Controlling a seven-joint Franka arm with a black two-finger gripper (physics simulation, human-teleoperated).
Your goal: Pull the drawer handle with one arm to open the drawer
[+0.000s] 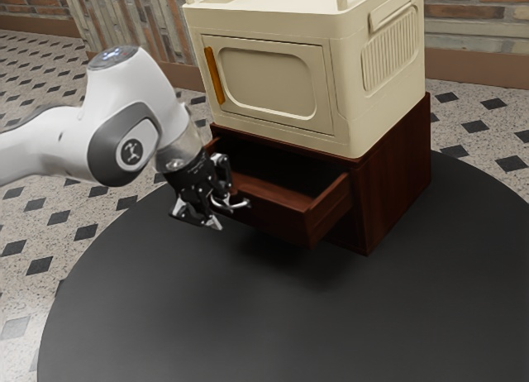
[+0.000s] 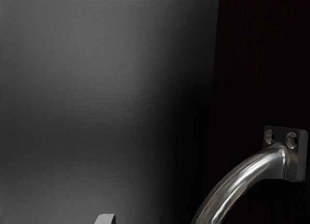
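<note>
The pincer's (image 1: 221,205) 2 fingers stand apart at the curved metal handle (image 1: 238,204). The wrist view gives the handle's end plate (image 2: 300,153) with 2 screws; the exterior view gives the drawer (image 1: 285,212) partly open, jutting from the reddish-brown cabinet (image 1: 393,179) on the round black desk (image 1: 273,332). A cream box (image 1: 364,109) sits on the cabinet. The arm (image 1: 107,121) bears a round emblem (image 1: 131,152).

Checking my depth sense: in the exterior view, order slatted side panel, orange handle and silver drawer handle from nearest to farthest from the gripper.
1. Silver drawer handle, on the drawer front
2. Orange handle, above
3. Slatted side panel, upper right
</note>
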